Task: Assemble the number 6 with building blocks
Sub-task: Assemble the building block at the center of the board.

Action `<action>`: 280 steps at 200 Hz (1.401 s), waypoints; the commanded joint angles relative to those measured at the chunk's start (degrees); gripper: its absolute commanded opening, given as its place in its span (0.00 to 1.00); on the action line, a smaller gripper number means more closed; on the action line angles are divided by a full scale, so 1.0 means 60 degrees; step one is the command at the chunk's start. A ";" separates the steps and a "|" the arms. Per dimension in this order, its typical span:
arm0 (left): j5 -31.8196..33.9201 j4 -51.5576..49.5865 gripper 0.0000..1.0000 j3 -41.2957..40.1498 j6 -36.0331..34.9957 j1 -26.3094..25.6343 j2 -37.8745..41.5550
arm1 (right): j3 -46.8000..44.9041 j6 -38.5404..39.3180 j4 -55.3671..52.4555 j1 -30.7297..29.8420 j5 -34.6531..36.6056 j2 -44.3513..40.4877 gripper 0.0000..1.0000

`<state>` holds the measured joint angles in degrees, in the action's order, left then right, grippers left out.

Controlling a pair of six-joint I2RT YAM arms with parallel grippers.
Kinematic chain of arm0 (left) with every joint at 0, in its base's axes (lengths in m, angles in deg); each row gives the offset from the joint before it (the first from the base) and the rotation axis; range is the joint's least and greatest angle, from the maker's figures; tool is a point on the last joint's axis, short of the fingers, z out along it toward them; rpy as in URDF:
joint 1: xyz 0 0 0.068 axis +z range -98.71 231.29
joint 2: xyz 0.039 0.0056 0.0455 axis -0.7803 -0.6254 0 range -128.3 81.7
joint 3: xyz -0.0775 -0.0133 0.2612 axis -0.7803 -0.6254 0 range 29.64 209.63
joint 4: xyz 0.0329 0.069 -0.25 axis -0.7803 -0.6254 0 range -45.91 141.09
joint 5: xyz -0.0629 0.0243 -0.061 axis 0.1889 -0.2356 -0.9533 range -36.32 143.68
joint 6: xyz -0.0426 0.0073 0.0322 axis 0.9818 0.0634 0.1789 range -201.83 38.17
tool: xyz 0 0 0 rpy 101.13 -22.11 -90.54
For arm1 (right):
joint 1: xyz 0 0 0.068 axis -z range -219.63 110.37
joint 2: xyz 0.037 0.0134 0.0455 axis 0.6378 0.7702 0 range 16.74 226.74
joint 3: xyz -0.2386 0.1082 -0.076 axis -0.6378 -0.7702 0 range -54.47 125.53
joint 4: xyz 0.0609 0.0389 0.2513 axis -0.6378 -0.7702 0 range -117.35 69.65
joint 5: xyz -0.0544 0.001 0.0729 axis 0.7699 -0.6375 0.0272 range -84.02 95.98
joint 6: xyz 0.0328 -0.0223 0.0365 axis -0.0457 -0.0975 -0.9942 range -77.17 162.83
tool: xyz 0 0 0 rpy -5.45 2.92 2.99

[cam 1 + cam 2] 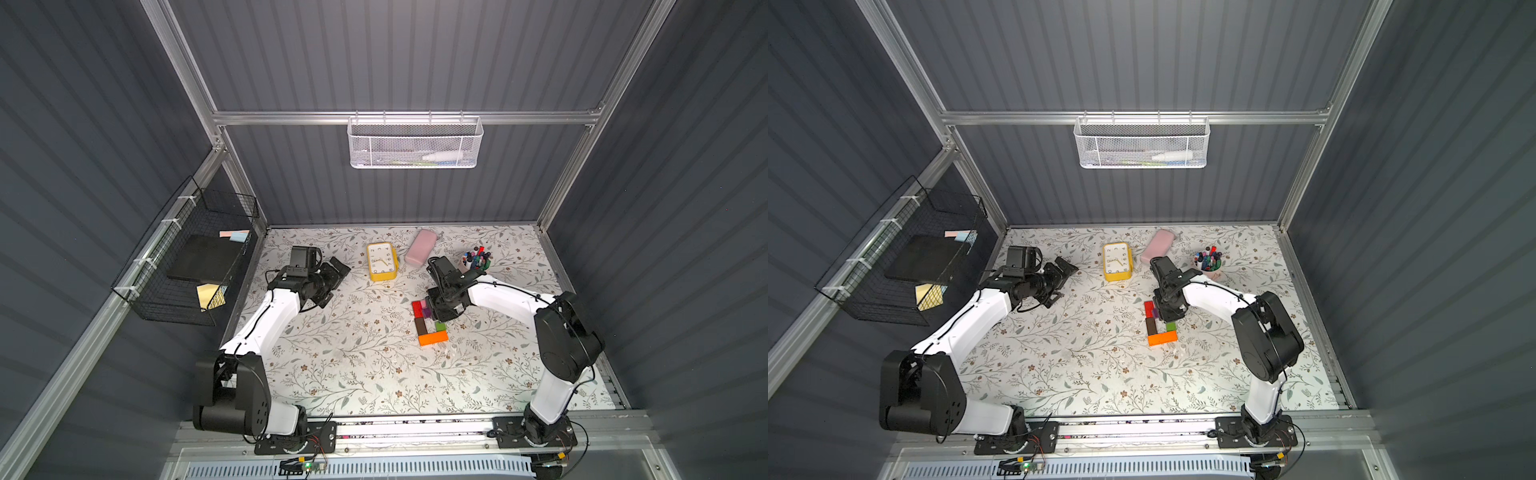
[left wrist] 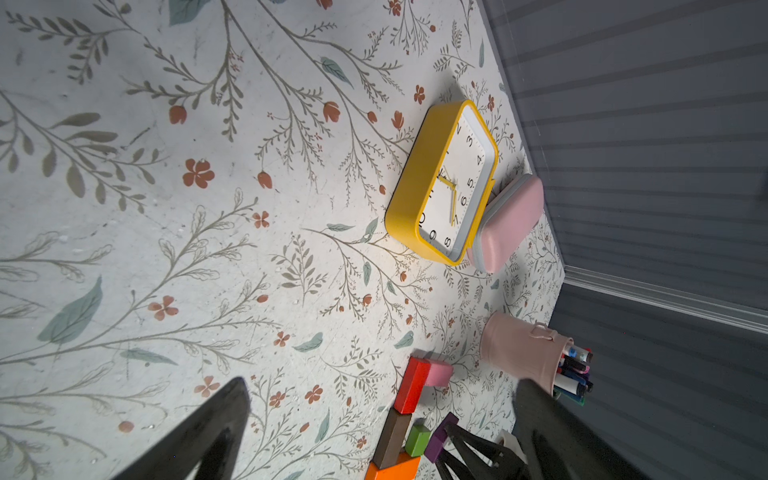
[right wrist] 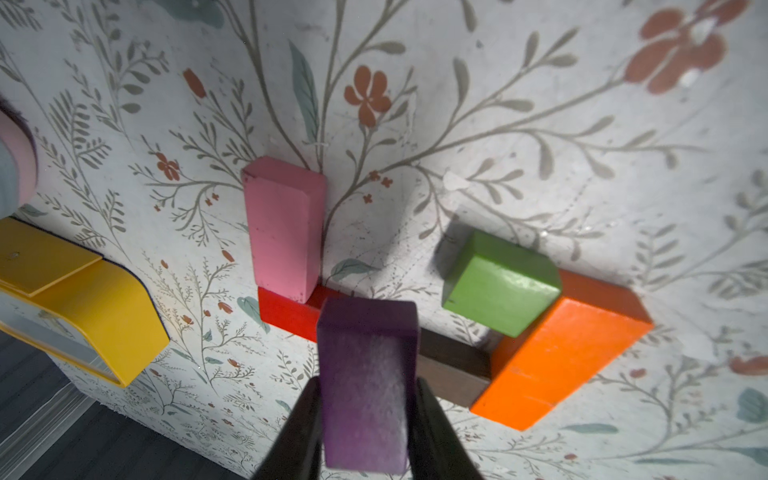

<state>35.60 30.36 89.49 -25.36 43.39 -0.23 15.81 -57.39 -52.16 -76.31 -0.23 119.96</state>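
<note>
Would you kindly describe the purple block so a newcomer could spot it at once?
On the floral table, follow the right arm to its tip, where coloured blocks form a partial 6. The purple block is the only one clamped in the right gripper; its neighbours lie free.

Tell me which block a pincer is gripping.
The purple block, gripped by the right pincer. The pink, red, brown, green and orange ones lie ungripped on the table.

Tabletop (image 1: 365, 374) bright, lit from above; walls (image 1: 415, 62) dim. Soft shadow beside green block (image 3: 498, 286). Left tool fingers (image 2: 216, 432) out of focus.
</note>
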 commanded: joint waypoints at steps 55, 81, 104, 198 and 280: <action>0.0005 -0.0251 0.99 0.0219 -0.0254 -0.0075 -0.0099 | -0.0742 -0.1548 0.0675 0.0055 -0.0342 -0.0057 0.26; -0.0003 -0.0258 0.99 0.0207 -0.0233 -0.0082 -0.0100 | -0.0850 -0.1644 0.0807 0.0064 -0.0370 -0.0097 0.27; 0.0019 -0.0269 0.99 0.0223 -0.0242 -0.0078 -0.0111 | -0.0974 -0.1707 0.0935 0.0061 -0.0311 -0.0170 0.27; 0.0026 -0.0282 0.99 0.0333 -0.0271 -0.0075 -0.0193 | -0.1094 -0.1740 0.1126 0.0176 -0.0311 -0.0273 0.29; 0.0048 -0.0280 0.99 0.0322 -0.0269 -0.0075 -0.0223 | -0.0991 -0.1623 0.1010 0.0224 -0.0165 -0.0357 0.31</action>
<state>35.62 29.92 89.71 -25.58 43.39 -0.86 9.78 -59.77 -45.10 -75.35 -1.61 119.48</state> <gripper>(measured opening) 0.994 0.321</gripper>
